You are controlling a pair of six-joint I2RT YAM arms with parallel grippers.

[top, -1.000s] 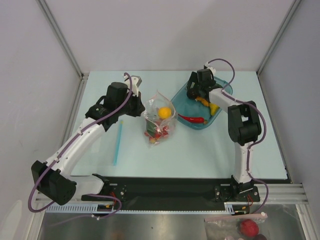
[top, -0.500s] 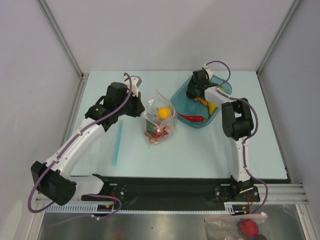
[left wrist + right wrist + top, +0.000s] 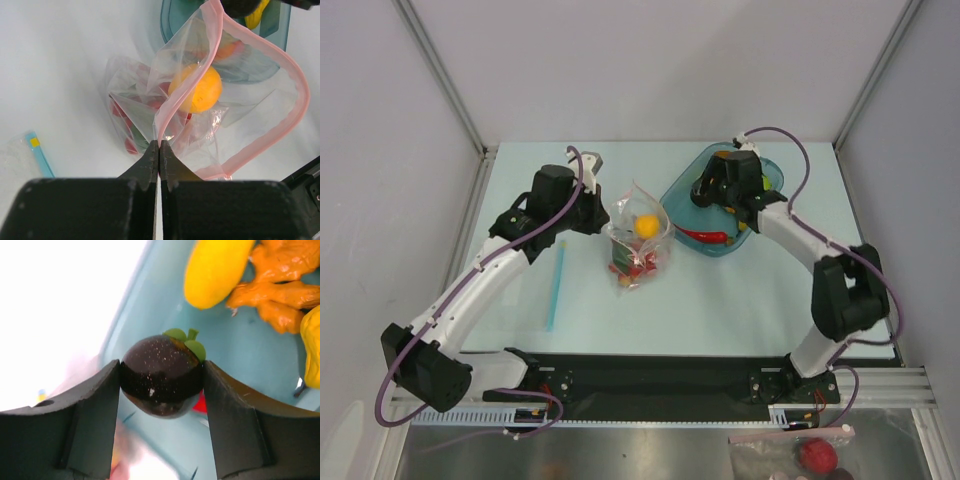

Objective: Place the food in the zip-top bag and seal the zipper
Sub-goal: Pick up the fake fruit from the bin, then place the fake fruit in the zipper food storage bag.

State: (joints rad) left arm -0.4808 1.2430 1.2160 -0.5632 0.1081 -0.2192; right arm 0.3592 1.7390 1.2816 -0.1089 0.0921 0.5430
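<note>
Food is divided between two places. Some pieces lie in the teal tray (image 3: 772, 176), and some are already inside the zip-top bag (image 3: 638, 245), which lies on the table (image 3: 720, 310) just beside the tray's left edge.

The right gripper (image 3: 161, 382) is over the part of the tray nearest to the bag. Its jaws are clamped on the dark plum (image 3: 157, 365), one finger on each side, with the green leaves of the plum turned toward the inside of the tray. I cannot tell if the plum touches the tray floor. Deeper in the tray there are a yellow piece (image 3: 215, 270) and an orange knobby piece (image 3: 280, 290) touching each other, and a red chili (image 3: 708, 237) lies near the tray's front rim.

The left gripper (image 3: 158, 145) is on the far side of the bag from the tray. Its jaws are pressed together on the zipper (image 3: 299, 92) at one end of the mouth, and the pink strip makes a wide open loop that faces the tray. Inside the bag are the yellow lemon (image 3: 202, 92) and the little red balls (image 3: 120, 110). A light-blue stick (image 3: 555, 285) lies on the table, well apart from the tray, beyond the bag.
</note>
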